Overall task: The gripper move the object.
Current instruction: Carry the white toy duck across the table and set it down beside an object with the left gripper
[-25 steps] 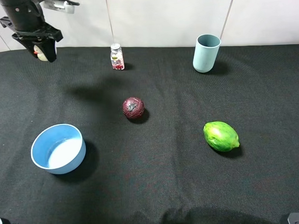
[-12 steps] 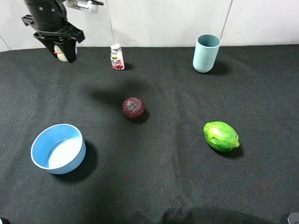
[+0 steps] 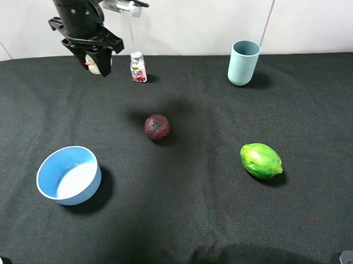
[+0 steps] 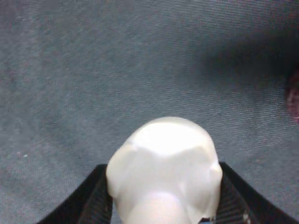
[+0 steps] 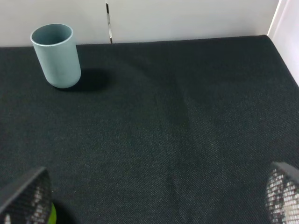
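Note:
My left gripper (image 3: pixel 95 62) is shut on the cream-white duck toy (image 3: pixel 93 66) and holds it high above the black cloth at the back left, just left of the small bottle. In the left wrist view the toy (image 4: pixel 163 170) fills the space between the two black fingers (image 4: pixel 96 203). My right gripper (image 5: pixel 149 198) is open and holds nothing; only its two fingertips (image 5: pixel 28 196) show at the edges of the right wrist view. It does not show in the exterior high view.
A small bottle with a red label (image 3: pixel 138 67) stands at the back. A dark red ball (image 3: pixel 157 127) lies mid-table. A blue bowl (image 3: pixel 69 174) sits front left, a green lime-like fruit (image 3: pixel 261 160) at the right, a pale blue cup (image 3: pixel 243 62) back right.
My left gripper has carried the duck toy to the right along the back of the table, from the far left corner toward the small bottle. Nothing else has moved.

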`<state>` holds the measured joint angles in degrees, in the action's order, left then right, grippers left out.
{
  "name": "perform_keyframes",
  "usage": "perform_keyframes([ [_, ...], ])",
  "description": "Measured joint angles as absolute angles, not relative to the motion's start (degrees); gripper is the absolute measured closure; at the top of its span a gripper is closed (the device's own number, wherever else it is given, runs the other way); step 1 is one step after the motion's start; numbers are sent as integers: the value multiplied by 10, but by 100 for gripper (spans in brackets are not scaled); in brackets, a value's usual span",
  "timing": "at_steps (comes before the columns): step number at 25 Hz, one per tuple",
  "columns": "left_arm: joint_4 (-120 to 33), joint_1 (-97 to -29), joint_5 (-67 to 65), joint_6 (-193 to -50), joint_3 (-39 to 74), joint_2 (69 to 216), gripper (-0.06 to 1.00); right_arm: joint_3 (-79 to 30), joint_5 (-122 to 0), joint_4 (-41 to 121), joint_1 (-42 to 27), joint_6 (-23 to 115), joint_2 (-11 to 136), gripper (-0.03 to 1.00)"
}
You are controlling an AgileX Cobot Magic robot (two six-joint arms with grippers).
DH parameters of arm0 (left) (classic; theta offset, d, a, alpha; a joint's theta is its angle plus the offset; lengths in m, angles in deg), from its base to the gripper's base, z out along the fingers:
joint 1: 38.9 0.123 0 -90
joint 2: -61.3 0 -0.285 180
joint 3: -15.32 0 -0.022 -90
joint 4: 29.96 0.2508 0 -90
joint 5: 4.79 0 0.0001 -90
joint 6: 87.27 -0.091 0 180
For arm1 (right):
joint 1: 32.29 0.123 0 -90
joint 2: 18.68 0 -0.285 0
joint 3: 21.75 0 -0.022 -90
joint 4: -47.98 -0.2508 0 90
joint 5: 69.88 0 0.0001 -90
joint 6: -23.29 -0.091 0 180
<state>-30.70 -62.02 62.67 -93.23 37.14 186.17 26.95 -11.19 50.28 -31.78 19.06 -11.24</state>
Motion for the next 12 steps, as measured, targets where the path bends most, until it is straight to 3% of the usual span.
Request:
perform_keyframes([
  [12, -307, -689, 627, -916, 371, 1862, 43, 269, -112, 503, -318, 191, -112, 27],
])
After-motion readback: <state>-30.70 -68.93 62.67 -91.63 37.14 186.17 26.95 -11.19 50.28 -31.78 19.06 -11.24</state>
